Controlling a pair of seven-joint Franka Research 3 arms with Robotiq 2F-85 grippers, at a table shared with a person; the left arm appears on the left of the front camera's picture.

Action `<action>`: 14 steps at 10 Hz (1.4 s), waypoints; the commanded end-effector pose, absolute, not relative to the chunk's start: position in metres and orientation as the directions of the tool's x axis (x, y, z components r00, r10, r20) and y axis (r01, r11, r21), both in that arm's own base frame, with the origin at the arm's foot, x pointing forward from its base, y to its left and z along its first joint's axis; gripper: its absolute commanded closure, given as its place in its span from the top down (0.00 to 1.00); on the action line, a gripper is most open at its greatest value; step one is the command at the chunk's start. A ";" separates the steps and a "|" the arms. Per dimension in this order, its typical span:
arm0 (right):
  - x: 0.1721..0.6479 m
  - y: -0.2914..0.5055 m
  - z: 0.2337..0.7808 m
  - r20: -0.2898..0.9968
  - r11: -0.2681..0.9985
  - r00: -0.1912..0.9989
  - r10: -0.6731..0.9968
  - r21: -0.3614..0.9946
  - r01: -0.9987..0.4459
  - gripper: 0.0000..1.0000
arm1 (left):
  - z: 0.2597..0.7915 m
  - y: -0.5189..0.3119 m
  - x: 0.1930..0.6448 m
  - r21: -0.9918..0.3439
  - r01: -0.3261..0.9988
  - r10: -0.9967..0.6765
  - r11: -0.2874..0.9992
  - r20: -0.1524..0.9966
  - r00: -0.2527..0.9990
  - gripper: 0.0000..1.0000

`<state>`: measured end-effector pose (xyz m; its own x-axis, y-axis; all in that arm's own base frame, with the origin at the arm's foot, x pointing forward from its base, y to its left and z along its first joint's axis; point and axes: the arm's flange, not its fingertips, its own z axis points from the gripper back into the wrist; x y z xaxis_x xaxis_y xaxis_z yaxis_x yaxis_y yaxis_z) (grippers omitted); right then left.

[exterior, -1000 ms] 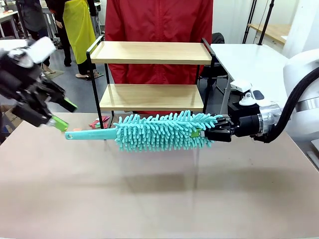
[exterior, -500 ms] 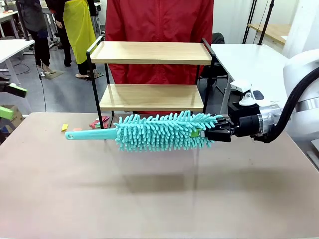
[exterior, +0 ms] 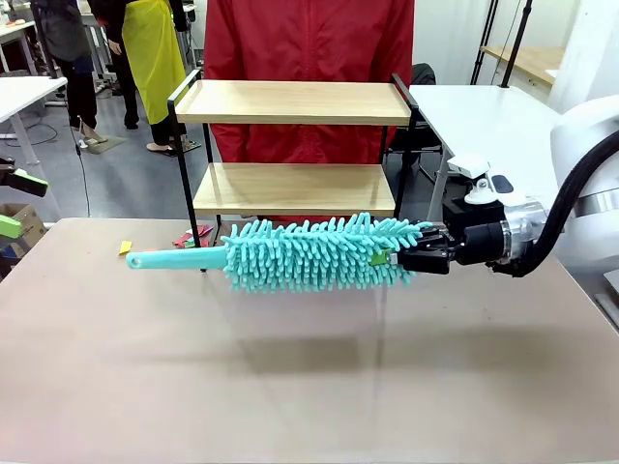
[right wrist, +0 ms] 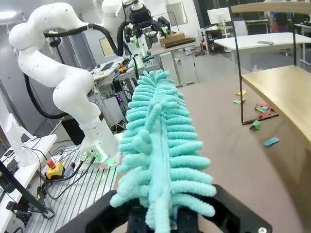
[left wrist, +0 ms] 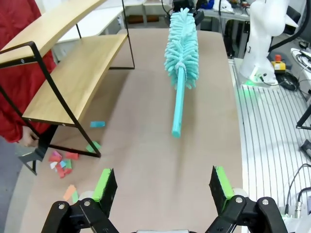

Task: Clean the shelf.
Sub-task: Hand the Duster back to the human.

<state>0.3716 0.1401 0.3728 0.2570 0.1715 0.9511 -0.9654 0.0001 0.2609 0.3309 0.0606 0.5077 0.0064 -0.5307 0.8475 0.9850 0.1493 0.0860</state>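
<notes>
The shelf stands at the far edge of the table, near its middle, with a person right behind it. In front of the shelf a duster hangs level above the table, lying left to right: its bushy end sits in the right gripper at the right, and its handle points left toward the left gripper, which stands well apart beyond the table's left edge. Small scraps of paper lie on the table around the shelf's left legs, some under its lower board.
</notes>
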 end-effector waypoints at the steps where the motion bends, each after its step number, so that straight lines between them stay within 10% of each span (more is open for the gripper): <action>1: 0.367 0.124 0.407 0.955 -0.004 0.292 0.047 0.292 -0.956 0.16 | 0.511 0.061 0.331 0.097 0.984 -0.508 0.147 0.861 -0.009 1.00; 5: 0.348 0.083 0.480 0.965 0.013 0.197 -0.174 0.202 -0.979 0.16 | 0.511 0.061 0.331 0.097 0.984 -0.508 0.147 0.861 -0.009 1.00; 11: 0.311 -0.006 0.534 0.928 0.640 -0.059 -0.367 0.206 -0.740 0.16 | 0.511 0.061 0.331 0.097 0.984 -0.508 0.147 0.861 -0.009 1.00; 14: 0.304 -0.055 0.514 0.934 0.872 -0.081 -0.348 0.291 -0.393 0.16 | 0.511 0.061 0.331 0.097 0.984 -0.508 0.147 0.861 -0.009 1.00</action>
<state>0.3587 -0.0798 0.5520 -0.0573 -0.3224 0.9449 -0.4967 0.8302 0.2532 0.3296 0.0622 0.5101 0.0127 -0.5341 0.8453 0.9852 0.1512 0.0807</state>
